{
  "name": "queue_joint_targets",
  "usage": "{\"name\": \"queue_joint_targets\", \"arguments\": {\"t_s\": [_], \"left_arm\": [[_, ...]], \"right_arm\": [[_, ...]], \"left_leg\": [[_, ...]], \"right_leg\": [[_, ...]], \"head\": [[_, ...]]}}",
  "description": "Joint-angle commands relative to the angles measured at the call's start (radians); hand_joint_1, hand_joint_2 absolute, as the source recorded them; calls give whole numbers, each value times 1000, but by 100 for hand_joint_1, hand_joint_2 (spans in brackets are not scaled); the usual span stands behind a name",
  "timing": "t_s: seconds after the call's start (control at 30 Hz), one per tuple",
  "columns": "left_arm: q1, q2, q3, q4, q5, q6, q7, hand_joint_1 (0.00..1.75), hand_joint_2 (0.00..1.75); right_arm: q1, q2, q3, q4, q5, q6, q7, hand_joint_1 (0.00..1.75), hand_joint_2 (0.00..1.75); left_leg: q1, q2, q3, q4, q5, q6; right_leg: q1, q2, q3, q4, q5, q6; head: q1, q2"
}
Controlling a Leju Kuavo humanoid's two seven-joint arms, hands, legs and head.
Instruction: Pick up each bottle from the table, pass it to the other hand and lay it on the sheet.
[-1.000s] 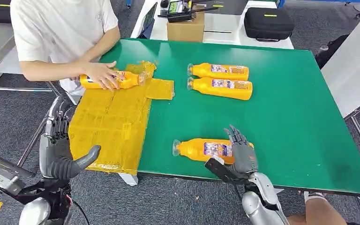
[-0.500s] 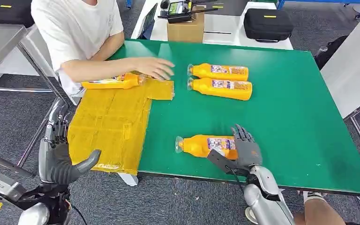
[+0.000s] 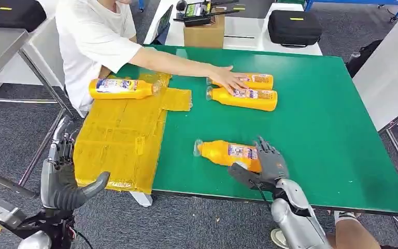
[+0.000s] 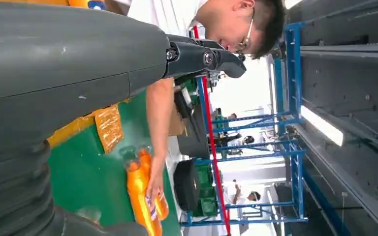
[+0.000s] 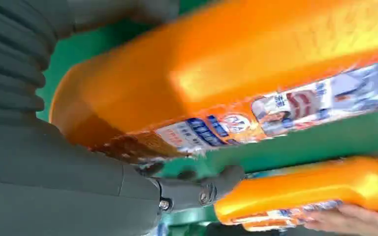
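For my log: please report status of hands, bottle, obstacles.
Right hand open around near orange plastic bottle. Left hand open, waiting. Person's hand on far bottles.

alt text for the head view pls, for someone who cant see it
The robot's right hand is open around an orange bottle at the near edge of a green table. A person's hand rests on two more bottles at the far side, and a fourth bottle lies on a yellow sheet. The left hand hovers open beside the table.
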Motion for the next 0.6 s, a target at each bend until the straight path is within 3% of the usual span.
{"name": "queue_joint_targets", "arguments": {"t_s": [0.03, 0.3, 0.6], "left_arm": [[-33, -1, -6, 95, -6, 2, -4, 0, 175], [2, -11, -81, 80, -104, 42, -37, 0, 175], [15, 7, -178, 113, -150, 40, -61, 0, 175]], "right_arm": [[85, -33, 0, 12, -173, 63, -101, 175, 175], [141, 17, -64, -146, -334, 59, -123, 175, 175], [204, 62, -124, -289, -520, 75, -225, 175, 175]], "left_leg": [[1, -4, 5, -2, 0, -1], [2, -2, 8, -2, -3, -3], [1, -1, 4, -1, -4, -3]], "right_leg": [[2, -5, 7, -3, -1, -2], [2, -3, 7, -2, -3, -3], [1, -2, 6, 0, -3, -3]], "head": [[0, 0], [0, 0], [0, 0]]}}
